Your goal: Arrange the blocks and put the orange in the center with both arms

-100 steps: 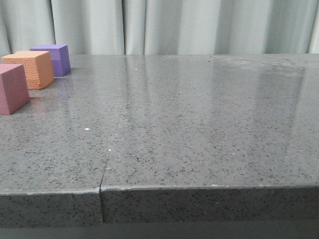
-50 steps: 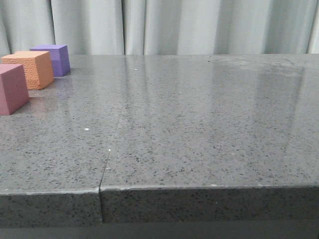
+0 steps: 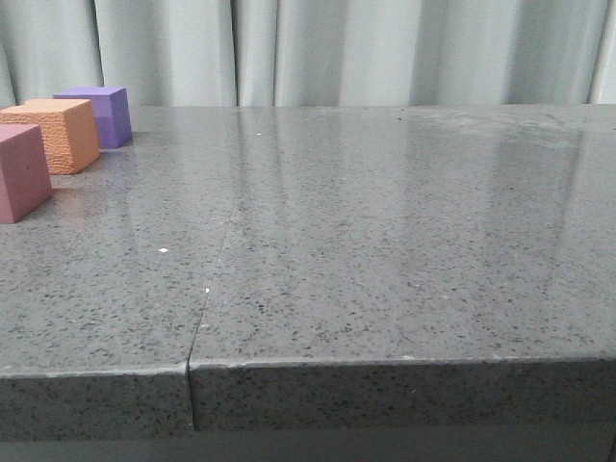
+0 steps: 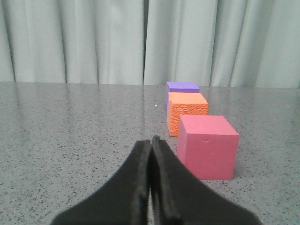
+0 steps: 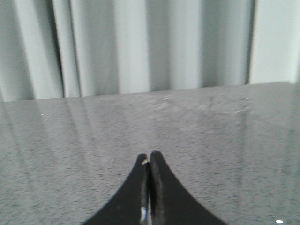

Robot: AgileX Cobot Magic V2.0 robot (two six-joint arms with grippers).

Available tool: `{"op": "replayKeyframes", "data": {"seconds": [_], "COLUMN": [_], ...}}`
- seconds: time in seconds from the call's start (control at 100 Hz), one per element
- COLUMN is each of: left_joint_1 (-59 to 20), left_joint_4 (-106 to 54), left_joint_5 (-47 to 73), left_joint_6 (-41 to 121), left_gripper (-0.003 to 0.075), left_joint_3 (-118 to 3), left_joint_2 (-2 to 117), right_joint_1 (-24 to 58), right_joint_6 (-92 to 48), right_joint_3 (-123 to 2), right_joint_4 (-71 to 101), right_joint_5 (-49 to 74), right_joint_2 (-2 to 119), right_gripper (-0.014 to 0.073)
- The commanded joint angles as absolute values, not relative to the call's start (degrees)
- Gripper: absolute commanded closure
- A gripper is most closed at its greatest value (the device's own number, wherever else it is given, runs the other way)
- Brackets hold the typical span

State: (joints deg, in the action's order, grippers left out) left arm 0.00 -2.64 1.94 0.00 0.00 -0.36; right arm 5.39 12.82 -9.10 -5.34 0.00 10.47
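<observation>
Three foam cubes are sitting in a diagonal row at the far left of the speckled grey table (image 3: pixel 385 241), seen from the front. The pink cube (image 3: pixel 21 171) is standing nearest and is cut off by the left edge of the front view. The orange cube (image 3: pixel 56 134) is sitting just beyond it, in the middle of the row, showing its pitted side. The purple cube (image 3: pixel 99 114) is resting farthest back, close to the pale curtain (image 3: pixel 337 53) that is hanging behind the table. In the front view the pink and orange cubes are overlapping, and so are the orange and purple cubes, so whether any of them are touching cannot be told. A seam (image 3: pixel 214 279) is running across the tabletop from near to far, right of the cubes. No arm is showing in the front view. In the left wrist view the left gripper (image 4: pixel 150 140) is hovering low over the table with its two dark fingers pressed together and nothing between them; its tips are pointing along the row, just beside the pink cube (image 4: pixel 206 146), with the orange cube (image 4: pixel 187 112) behind that and the purple cube (image 4: pixel 182 87) at the back. In the right wrist view the right gripper (image 5: pixel 148 160) is likewise pressed together and carrying nothing, over a bare stretch of table with only the curtain beyond it.
</observation>
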Motion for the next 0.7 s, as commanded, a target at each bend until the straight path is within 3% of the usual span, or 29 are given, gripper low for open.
{"op": "replayKeyframes", "data": {"seconds": [0.0, 0.69], "left_joint_1": [0.0, 0.0], "left_joint_4": [-3.2, -3.2], "left_joint_5": [-2.7, -2.7], "left_joint_6": [0.0, 0.0], "left_gripper": [0.0741, 0.0741], "left_joint_3": [2.3, 2.3], "left_joint_2": [-1.9, -1.9], "right_joint_1": [2.9, -0.3], "right_joint_6": [7.8, 7.0], "right_joint_3": [-8.5, 0.7], "right_joint_4": [-2.4, -0.7], "right_joint_5": [-5.5, -2.3], "right_joint_2": [8.1, -1.9], "right_gripper": [0.0664, 0.0664]}}
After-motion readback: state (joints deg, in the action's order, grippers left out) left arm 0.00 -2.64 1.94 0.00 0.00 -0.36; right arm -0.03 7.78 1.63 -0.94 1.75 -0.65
